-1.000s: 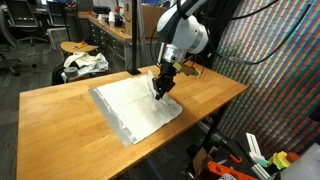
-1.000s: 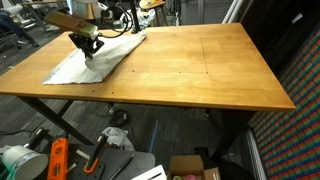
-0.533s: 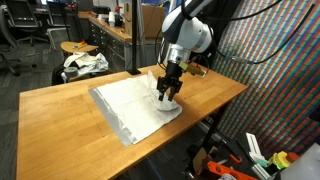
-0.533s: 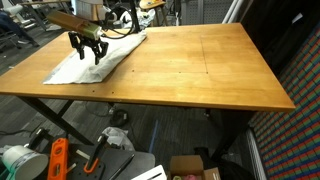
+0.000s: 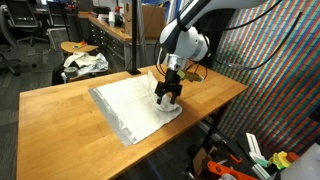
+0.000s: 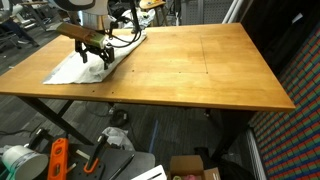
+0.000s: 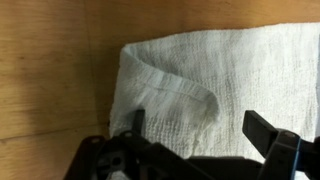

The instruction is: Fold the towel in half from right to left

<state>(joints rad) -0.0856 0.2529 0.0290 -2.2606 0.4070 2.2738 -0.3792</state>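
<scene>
Pointing down at a slant, the gripper [image 5: 168,99] hovers wide open and empty above one corner of the towel [image 5: 127,104].

The towel [image 7: 215,85] is matt, coarse-woven white cloth; the counter [image 6: 190,65] is smooth, lightly glossy wood; the gripper [image 7: 200,135] is black.

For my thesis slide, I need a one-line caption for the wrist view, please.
Open jaws over a white towel with a raised crease near its corner, lying on the wooden table.
</scene>
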